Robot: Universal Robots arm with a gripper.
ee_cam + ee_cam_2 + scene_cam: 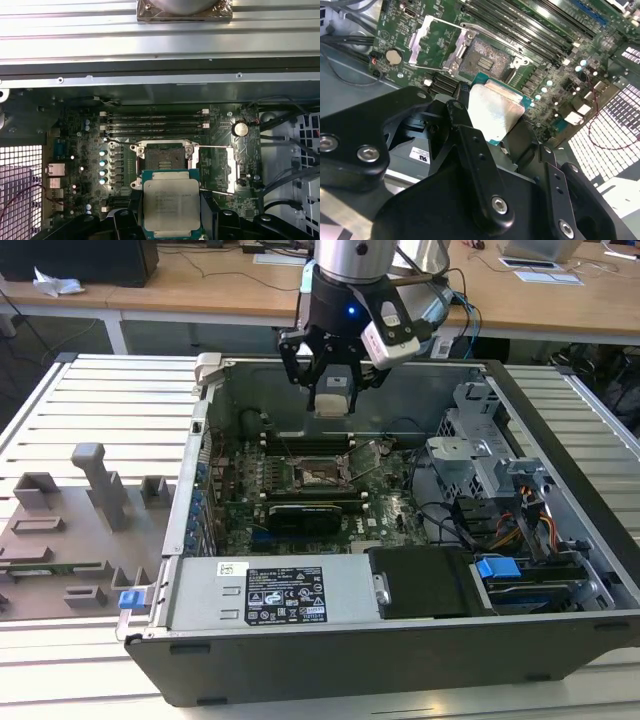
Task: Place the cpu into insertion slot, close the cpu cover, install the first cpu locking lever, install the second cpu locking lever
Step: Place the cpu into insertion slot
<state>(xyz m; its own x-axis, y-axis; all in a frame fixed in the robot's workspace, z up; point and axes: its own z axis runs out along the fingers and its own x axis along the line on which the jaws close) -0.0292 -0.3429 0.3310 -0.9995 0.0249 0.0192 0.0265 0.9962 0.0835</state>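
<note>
My gripper hangs above the open computer case, shut on the cpu, a flat silver square with a thin green rim. In the second wrist view the cpu sits between the black fingers. The insertion slot lies on the green motherboard just beyond the chip, its dark pin field uncovered. The cpu cover stands swung open beside the socket; in the second wrist view the cover is a silver frame. Thin lever rods stick out toward the cover.
Long memory slots run behind the socket. A coin battery sits near the cover. The power supply fills the case front, with a drive cage and cables at the exterior view's right. A grey fixture tray lies left of the case.
</note>
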